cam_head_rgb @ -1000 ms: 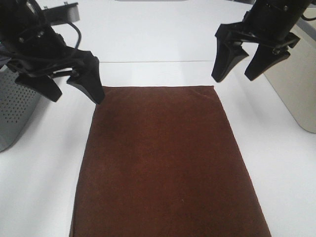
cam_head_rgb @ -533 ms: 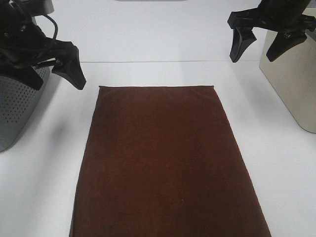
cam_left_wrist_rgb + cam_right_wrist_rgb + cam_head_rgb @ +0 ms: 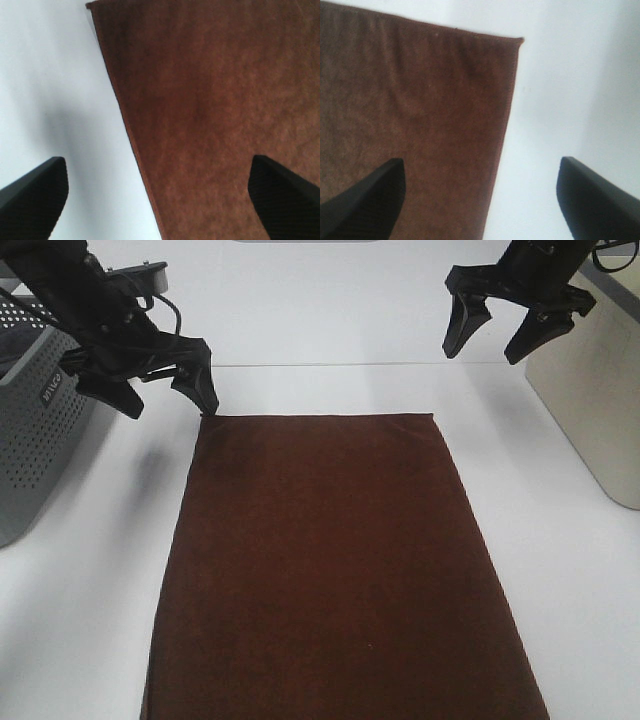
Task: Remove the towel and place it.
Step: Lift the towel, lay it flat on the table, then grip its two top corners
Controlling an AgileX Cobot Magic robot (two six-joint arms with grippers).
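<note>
The towel (image 3: 340,560) lies flat on the table (image 3: 560,570), ungripped, with the left gripper (image 3: 165,402) spread wide and empty at its far left corner and the right gripper (image 3: 487,353) likewise above its far right corner, so lifting and placing, all 2 steps, remain.

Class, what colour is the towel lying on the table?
Dark reddish-brown, plain; the towel shows best in the exterior high view.

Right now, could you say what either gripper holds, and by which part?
Nothing is held: the left gripper and right gripper hang open near the far corners of the towel.
</note>
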